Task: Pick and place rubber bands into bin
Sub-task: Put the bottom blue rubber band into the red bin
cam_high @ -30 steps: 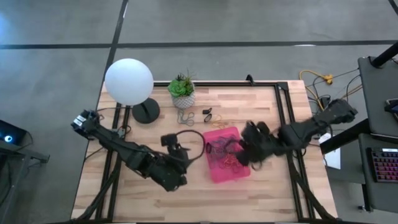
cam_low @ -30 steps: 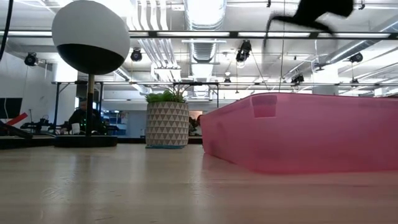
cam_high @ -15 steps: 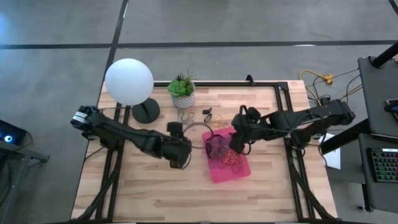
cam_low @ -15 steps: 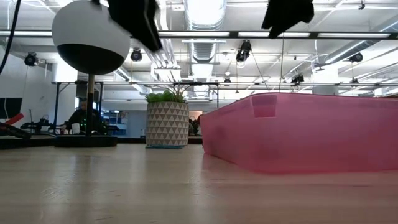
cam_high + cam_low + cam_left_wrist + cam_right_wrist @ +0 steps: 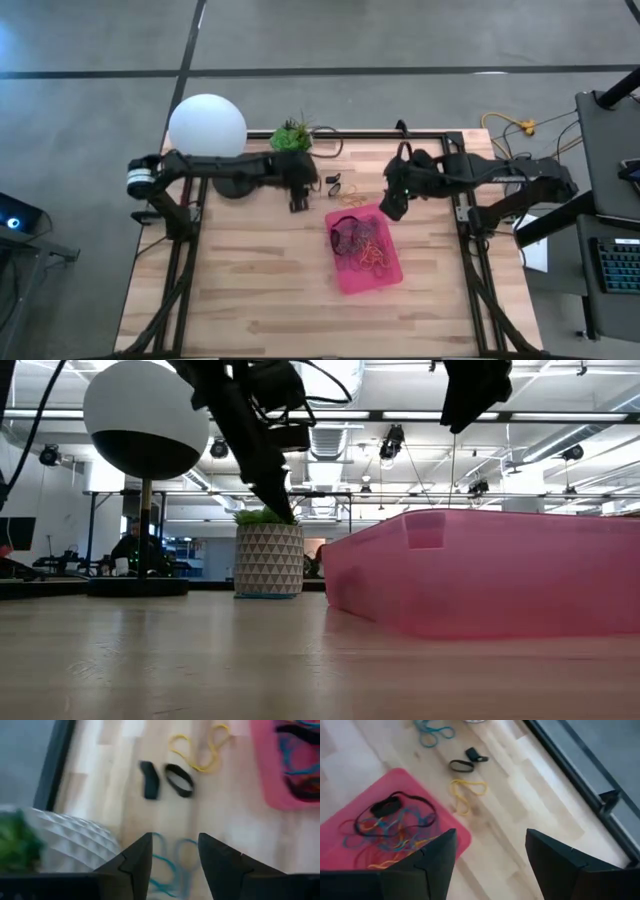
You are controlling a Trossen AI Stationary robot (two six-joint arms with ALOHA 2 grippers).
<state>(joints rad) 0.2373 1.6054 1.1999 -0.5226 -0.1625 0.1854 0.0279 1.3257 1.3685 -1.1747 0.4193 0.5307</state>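
The pink bin (image 5: 366, 262) lies at the table's middle with several coloured rubber bands (image 5: 390, 831) inside. Loose on the wood beyond its far end are a yellow band (image 5: 465, 791), two black bands (image 5: 179, 780) and blue bands (image 5: 172, 866). My left gripper (image 5: 172, 840) hangs open above the blue bands, close beside the plant pot (image 5: 65, 840), its fingers clear of the table in the low view. My right gripper (image 5: 390, 208) hangs open, with nothing between its fingers, over the bin's far right corner (image 5: 452, 832).
A white globe lamp (image 5: 207, 128) stands at the far left on its dark base (image 5: 235, 180). The white patterned plant pot (image 5: 268, 560) sits next to it. A black rail (image 5: 580, 767) runs along the table's far edge. Bare wood lies near and left of the bin.
My left gripper has travelled from beside the bin's left side toward the table's far edge, ending by the plant pot above the blue bands. My right gripper has drawn back from over the bin toward the far edge, to the bin's far right corner.
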